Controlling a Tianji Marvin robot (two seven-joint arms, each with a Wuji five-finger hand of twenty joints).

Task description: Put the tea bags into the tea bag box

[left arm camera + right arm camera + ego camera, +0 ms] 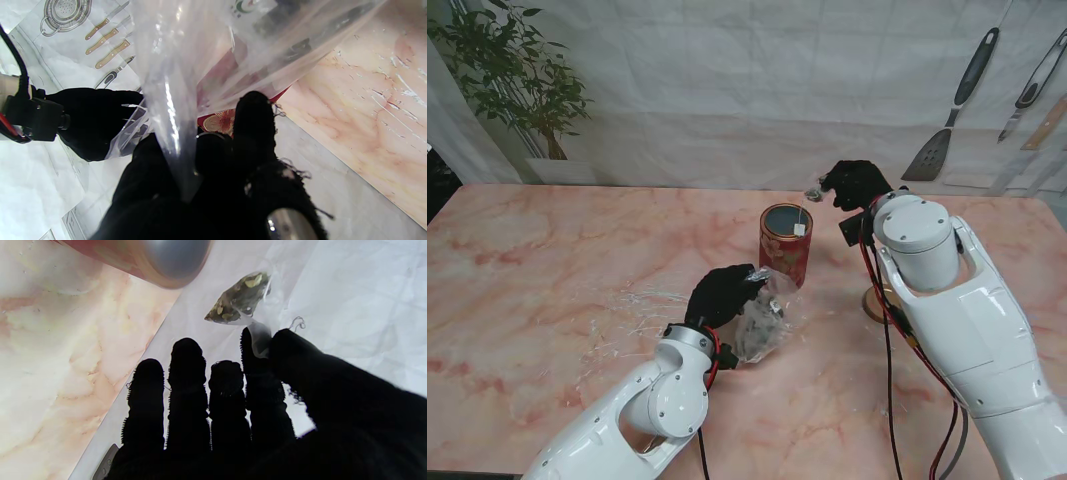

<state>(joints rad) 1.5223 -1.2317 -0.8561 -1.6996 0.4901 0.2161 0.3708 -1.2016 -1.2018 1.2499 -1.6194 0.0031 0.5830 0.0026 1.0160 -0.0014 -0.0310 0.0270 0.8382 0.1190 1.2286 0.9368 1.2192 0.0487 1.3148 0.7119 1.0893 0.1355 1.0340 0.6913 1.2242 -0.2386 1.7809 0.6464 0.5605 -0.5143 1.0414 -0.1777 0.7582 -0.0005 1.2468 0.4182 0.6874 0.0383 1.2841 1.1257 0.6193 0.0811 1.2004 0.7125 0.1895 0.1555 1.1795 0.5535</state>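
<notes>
Your right hand [855, 184] pinches a tea bag [241, 298] at one o'clock of the open red tea bag box [785, 243] mid-counter [547, 270], left hand [722, 295] clutching the plastic bag [762, 325]: centre it over the mouth before releasing

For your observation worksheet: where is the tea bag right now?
In the stand view the tea bag hangs pinched in the right hand, off the table, just beyond the open red tin and slightly to its right.
</notes>
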